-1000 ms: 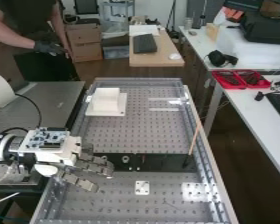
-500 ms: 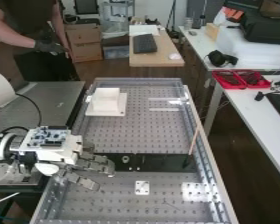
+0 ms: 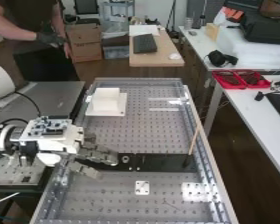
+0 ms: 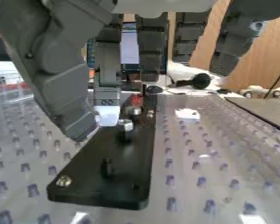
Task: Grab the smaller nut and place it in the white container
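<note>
In the high view the hand (image 3: 97,155) is over the left end of the black bar (image 3: 160,162), its fingers fairly straight and covering that end. The larger nut stands just beyond the fingertips. A white container (image 3: 107,99) sits farther up the bench on a white base. The wrist view has the open hand (image 4: 59,75) above the bar (image 4: 124,192), nothing visible between thumb and fingers. A round metal part (image 4: 126,125) stands on the bar with another round metal part (image 4: 135,111) behind it. Nearer is a dark upright stub (image 4: 107,167); whether it bears the smaller nut, I cannot tell.
A small white plate (image 3: 142,188) lies on the perforated bench below the bar. A thin stick (image 3: 194,141) leans at the bar's right end by the bench's right rail. Red trays (image 3: 240,79) rest on the side table.
The hand has moved up the high view and slightly right, its fingers still extended. The larger nut still shows just beyond them.
</note>
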`<action>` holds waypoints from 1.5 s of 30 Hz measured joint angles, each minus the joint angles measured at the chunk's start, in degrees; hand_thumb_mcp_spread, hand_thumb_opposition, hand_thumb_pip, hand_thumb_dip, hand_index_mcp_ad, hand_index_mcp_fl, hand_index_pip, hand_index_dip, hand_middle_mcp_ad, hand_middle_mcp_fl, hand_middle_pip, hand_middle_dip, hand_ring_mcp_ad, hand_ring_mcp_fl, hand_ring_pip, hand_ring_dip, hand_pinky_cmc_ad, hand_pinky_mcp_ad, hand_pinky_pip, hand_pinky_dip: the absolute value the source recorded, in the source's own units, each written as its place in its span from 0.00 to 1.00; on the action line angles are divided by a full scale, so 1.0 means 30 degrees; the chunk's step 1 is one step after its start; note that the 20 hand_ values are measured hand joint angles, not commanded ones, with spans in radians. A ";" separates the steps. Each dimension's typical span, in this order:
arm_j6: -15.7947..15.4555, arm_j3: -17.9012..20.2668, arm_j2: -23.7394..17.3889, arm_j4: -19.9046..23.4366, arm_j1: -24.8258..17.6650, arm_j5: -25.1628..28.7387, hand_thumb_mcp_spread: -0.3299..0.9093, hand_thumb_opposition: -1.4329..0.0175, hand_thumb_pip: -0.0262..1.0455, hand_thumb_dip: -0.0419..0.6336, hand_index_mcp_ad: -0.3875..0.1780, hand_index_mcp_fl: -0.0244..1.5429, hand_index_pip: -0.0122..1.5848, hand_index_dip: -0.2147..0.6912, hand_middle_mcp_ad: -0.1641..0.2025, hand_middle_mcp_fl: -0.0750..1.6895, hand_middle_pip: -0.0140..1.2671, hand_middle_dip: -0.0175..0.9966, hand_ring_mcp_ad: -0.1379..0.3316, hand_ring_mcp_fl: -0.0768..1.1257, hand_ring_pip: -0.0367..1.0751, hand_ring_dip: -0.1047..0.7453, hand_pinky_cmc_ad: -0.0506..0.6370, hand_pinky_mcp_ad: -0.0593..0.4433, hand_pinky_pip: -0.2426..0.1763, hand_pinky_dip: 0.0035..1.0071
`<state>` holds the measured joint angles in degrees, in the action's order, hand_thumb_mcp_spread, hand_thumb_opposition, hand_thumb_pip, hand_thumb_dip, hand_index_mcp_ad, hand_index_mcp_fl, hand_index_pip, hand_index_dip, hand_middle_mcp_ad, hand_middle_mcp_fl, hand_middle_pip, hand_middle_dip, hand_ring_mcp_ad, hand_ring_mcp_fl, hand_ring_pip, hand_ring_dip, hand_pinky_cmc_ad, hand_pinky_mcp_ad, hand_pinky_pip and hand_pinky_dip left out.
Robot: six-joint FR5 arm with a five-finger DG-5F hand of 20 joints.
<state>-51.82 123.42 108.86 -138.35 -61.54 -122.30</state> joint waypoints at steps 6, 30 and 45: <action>0.0129 -0.0008 -0.1039 -0.0470 -0.0651 -0.0397 0.57 0.41 0.70 0.37 0.36 0.16 0.97 0.36 0.63 0.17 0.11 0.25 0.56 0.06 0.12 0.23 0.57 0.70 0.55 0.18; 0.0375 -0.0436 -0.2442 -0.2340 -0.5864 -0.2215 0.57 0.41 0.70 0.37 0.36 0.16 0.97 0.36 0.61 0.16 0.11 0.25 0.54 0.06 0.12 0.23 0.56 0.70 0.55 0.18; 0.1410 -0.0431 -0.2159 -0.1665 -0.8799 -0.2337 0.57 0.41 0.70 0.36 0.36 0.17 0.96 0.36 0.63 0.16 0.11 0.25 0.54 0.06 0.12 0.24 0.55 0.70 0.55 0.17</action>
<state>-47.59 122.13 102.38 -143.34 -87.94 -129.31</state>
